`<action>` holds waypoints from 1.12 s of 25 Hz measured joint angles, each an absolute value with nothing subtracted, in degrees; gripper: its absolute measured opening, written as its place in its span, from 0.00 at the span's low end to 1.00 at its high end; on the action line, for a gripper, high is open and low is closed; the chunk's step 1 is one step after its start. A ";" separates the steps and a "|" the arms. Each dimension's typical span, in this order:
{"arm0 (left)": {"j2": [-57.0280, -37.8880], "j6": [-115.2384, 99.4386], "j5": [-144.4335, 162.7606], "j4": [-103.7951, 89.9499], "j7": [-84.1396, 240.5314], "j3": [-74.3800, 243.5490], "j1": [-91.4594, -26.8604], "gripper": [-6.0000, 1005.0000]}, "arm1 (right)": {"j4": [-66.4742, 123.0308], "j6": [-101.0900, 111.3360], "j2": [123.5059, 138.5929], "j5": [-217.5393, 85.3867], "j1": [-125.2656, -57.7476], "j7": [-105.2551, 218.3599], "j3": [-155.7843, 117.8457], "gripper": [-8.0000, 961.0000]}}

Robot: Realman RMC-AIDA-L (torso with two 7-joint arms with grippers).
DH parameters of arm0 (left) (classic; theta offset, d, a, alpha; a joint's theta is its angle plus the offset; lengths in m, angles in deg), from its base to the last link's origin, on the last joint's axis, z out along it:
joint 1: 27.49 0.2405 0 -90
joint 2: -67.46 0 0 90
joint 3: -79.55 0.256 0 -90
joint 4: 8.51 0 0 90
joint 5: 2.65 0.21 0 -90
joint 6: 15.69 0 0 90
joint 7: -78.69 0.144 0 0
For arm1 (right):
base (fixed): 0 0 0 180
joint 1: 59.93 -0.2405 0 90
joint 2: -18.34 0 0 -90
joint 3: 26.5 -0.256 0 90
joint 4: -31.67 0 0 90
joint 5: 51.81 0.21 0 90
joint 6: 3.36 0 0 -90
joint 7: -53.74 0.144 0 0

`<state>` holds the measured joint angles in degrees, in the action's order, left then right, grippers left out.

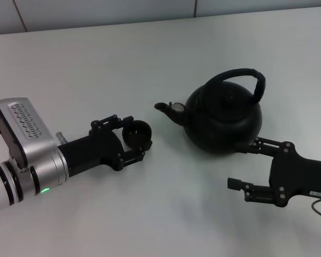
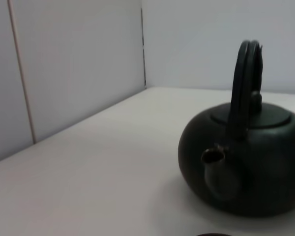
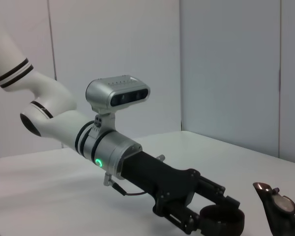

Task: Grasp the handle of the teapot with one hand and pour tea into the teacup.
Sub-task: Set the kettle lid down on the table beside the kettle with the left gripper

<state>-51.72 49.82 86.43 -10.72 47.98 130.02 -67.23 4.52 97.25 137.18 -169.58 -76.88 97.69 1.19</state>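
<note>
Right now the left gripper point(image 1: 135, 140) lies low on the table point(image 1: 85, 69) with its fingers closed round the teacup point(image 1: 137, 134), holding it steady just short of the spout point(image 1: 167, 108). The teapot point(image 1: 223, 120) stands upright a little beyond the cup, spout turned toward it, its handle point(image 1: 241, 77) arching free over the lid with nothing on it yet.

The right gripper point(image 1: 247, 166) hovers beside the pot, jaws spread wide, one finger lying close against the pot's side and the other well clear toward the robot. So the step in hand, as I judge it, is getting that gripper onto the handle. From where it sits it is beside the belly, not near the arch, so it would have to rise above the pot and come in across the top of the handle, closing on the crown where the pot would hang level. A grip far down one side would likely let the pot swing.

In its way is the pot's own bulge, which the near finger could nudge on the way up, pushing the spout off line from the cup. The left arm point(image 3: 78, 132) stretches in from the left side and should be kept clear of the tilt. Otherwise the table around them looks bare.
</note>
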 joint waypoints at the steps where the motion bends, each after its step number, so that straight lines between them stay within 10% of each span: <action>1: -51.72 49.70 86.46 -10.78 48.02 130.01 -67.22 0.69 | 4.51 97.25 137.17 -169.58 -76.95 97.69 1.19 0.78; 28: -51.72 47.59 86.34 -11.62 48.55 128.93 -67.22 0.71 | 4.25 97.09 137.08 -169.58 -77.15 97.71 1.19 0.77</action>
<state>-51.72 47.59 86.34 -11.62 48.55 128.93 -67.22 4.25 97.09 137.08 -169.58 -77.15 97.71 1.19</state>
